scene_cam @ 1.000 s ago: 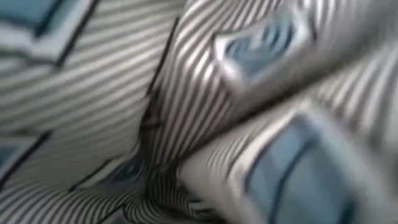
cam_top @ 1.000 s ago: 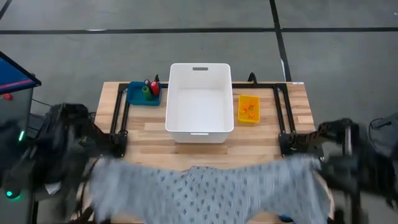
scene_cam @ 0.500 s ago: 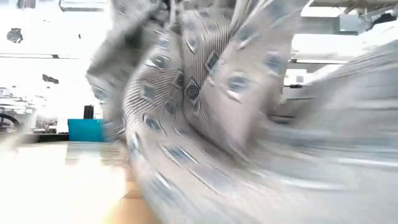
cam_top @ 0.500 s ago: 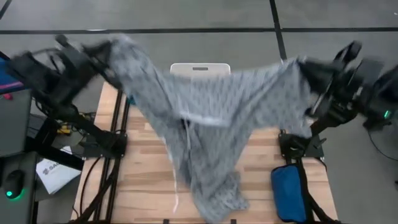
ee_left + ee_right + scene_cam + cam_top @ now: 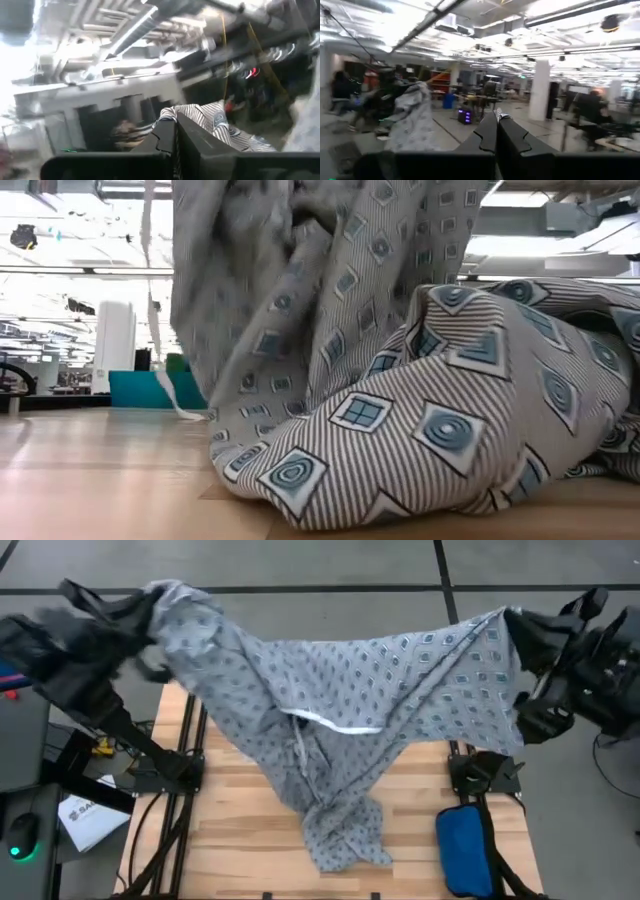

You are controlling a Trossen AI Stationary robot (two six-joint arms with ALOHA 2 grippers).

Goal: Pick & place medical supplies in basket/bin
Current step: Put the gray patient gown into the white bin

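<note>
The grey patterned gown [image 5: 340, 690] is held spread in the air between my two grippers, over the far half of the table. Its middle sags down and its lower end [image 5: 345, 840] lies bunched on the wood, filling the low view as folds [image 5: 430, 430]. My left gripper [image 5: 150, 602] is shut on the gown's left upper corner, and my right gripper [image 5: 512, 625] is shut on its right upper corner. The white bin shows only as a strip of rim [image 5: 335, 725] under the cloth. The pill bottles and small pieces are hidden. My left gripper [image 5: 176, 122] pinches an upper corner of the gown [image 5: 212, 120] between its two shut fingers; bunched cloth sticks out just past the tips. The gown hangs from it, sloping down toward the table's middle. My right gripper [image 5: 497, 117] pinches the other upper corner; only a small tuft of cloth [image 5: 501, 115] shows at the fingertips. From there the cloth [image 5: 470, 650] runs stretched toward the table's left.
A blue padded pouch [image 5: 465, 852] lies at the table's near right corner. A teal tray [image 5: 150, 388] stands at the far left in the low view, and a drawstring [image 5: 165, 390] dangles beside it. Bare wood [image 5: 230, 830] lies at the near left.
Both grippers rose from the table's near corners and swung up toward the far edge, staying shut on the gown. The gown, which lay across the near edge, is lifted and spread over the bin. Only its lower end stays on the table.
</note>
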